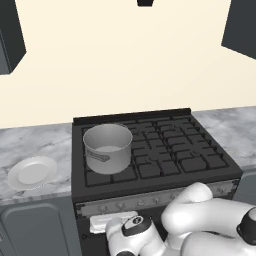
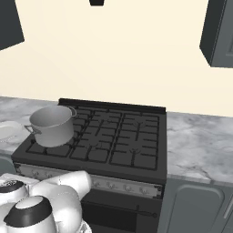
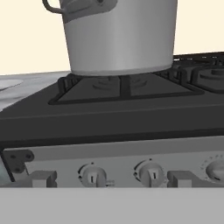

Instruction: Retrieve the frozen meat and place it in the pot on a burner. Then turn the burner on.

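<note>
The grey metal pot [image 1: 107, 148] [image 2: 51, 125] stands on the front-left burner [image 1: 125, 174] [image 2: 60, 149] of the black stove. In the hand view the pot [image 3: 119, 37] looms above and the burner's grate [image 3: 124, 90] shows beneath it. My gripper [image 3: 113, 178] is open and empty, its fingertips [image 3: 42, 178] set wide apart. It hangs low before the stove's front panel, level with the knobs [image 3: 92, 176]. The frozen meat is out of view.
A round white plate [image 1: 32, 172] [image 2: 7, 129] lies on the marble counter left of the stove. A row of knobs [image 1: 150, 200] [image 2: 111, 185] runs along the front panel. Dark cabinets [image 2: 220, 34] hang at the upper corners. Marble counter [image 2: 195, 141] extends right of the stove.
</note>
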### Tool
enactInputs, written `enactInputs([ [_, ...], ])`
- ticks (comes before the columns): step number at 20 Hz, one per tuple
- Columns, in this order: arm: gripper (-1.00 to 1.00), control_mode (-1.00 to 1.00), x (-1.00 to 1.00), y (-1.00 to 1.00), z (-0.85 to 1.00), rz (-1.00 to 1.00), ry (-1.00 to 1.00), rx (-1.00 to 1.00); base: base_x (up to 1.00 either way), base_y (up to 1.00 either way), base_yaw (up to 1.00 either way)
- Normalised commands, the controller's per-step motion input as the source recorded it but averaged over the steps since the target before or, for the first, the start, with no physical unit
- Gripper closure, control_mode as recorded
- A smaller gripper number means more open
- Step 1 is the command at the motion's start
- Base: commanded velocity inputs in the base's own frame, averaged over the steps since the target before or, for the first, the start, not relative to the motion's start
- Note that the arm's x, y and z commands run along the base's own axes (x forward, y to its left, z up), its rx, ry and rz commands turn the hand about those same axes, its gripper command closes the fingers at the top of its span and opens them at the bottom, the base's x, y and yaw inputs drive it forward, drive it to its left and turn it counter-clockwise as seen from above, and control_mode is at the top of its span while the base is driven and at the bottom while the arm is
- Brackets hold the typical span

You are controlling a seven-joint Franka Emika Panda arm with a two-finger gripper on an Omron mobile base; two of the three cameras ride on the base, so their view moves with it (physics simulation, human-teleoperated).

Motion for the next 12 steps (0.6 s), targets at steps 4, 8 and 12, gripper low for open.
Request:
enactInputs([
  [4, -1.0, -1.0, 0.16, 0.0, 0.0, 0.05, 0.0, 0.0, 0.0, 0.0, 0.0],
  [8, -1.0, -1.0, 0.23, 0.0, -0.08, 0.06, 0.0, 0.0, 0.0, 0.0, 0.0],
  [12, -1.0, -1.0, 0.22, -0.01, -0.19, 0.06, 0.0, 0.0, 0.0, 0.0, 0.0],
])
